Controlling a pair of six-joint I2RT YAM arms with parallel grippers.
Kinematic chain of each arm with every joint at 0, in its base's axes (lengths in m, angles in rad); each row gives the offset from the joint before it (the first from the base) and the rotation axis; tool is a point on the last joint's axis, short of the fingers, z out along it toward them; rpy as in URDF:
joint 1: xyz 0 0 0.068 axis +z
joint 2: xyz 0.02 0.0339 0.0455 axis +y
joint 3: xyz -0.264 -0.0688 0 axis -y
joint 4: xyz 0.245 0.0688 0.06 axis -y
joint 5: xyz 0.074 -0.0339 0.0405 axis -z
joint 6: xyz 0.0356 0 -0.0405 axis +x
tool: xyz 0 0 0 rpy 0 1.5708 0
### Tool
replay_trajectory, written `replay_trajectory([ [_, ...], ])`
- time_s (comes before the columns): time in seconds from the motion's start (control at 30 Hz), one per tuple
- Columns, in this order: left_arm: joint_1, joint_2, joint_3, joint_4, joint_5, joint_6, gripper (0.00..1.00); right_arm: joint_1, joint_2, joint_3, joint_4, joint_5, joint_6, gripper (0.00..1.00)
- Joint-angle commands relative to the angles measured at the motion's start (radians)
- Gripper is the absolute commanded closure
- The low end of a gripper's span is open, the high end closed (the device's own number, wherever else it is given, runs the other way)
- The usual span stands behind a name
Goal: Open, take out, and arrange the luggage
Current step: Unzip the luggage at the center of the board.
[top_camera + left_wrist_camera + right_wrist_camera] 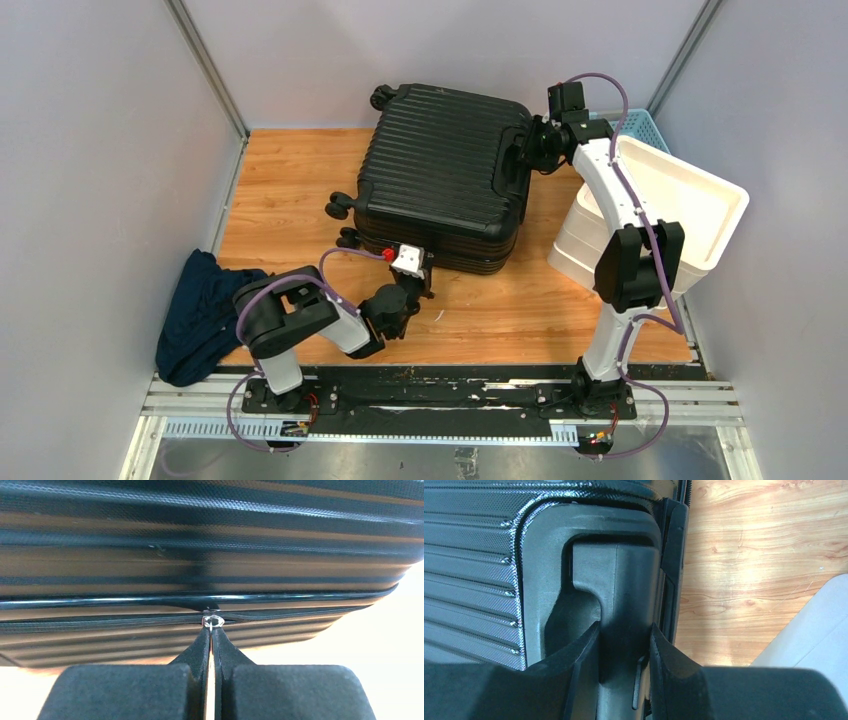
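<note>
- We see the left pincer [212, 630] pressed together on the zip pull [213, 621], at the near side of the luggage [445, 170], whose seam runs crosswise.
- The right pincer [624, 635] clamps the handle [616, 580] on the luggage's right side.
- The luggage lies flat and shut on the surface [290, 190], so its contents are hidden.

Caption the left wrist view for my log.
Left fingers pinch the zipper pull on the side of the closed luggage.
</note>
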Motion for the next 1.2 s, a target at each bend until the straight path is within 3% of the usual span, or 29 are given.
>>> replay_trajectory([
  [0.0, 0.001, -0.07, -0.03, -0.012, -0.141, 0.101, 1.0, -0.005, -0.112, 0.012, 0.089, -0.161, 0.036, 1.0],
  [0.3, 0.058, -0.207, -0.134, -0.092, -0.23, 0.108, 1.0, -0.017, -0.108, 0.011, 0.088, -0.137, 0.022, 1.0],
  [0.57, 0.347, -0.561, -0.201, -0.45, -0.042, -0.081, 1.0, -0.02, -0.088, 0.011, 0.088, -0.122, 0.011, 1.0],
  [0.7, 0.533, -0.667, -0.214, -0.544, 0.1, -0.187, 1.0, -0.021, -0.071, 0.013, 0.088, -0.124, 0.006, 1.0],
  [0.83, 0.72, -0.625, -0.175, -0.553, 0.352, -0.284, 1.0, -0.02, -0.065, 0.015, 0.088, -0.132, 0.0, 1.0],
  [1.0, 0.882, -0.413, -0.03, -0.524, 0.736, -0.413, 1.0, -0.021, -0.063, 0.01, 0.088, -0.148, -0.009, 1.0],
  [1.07, 0.911, -0.342, 0.005, -0.5, 0.799, -0.467, 0.99, -0.019, -0.069, 0.009, 0.089, -0.155, -0.015, 1.0],
  [1.17, 0.955, -0.34, -0.025, -0.482, 0.79, -0.545, 0.88, -0.011, -0.082, 0.019, 0.092, -0.167, -0.032, 1.0],
])
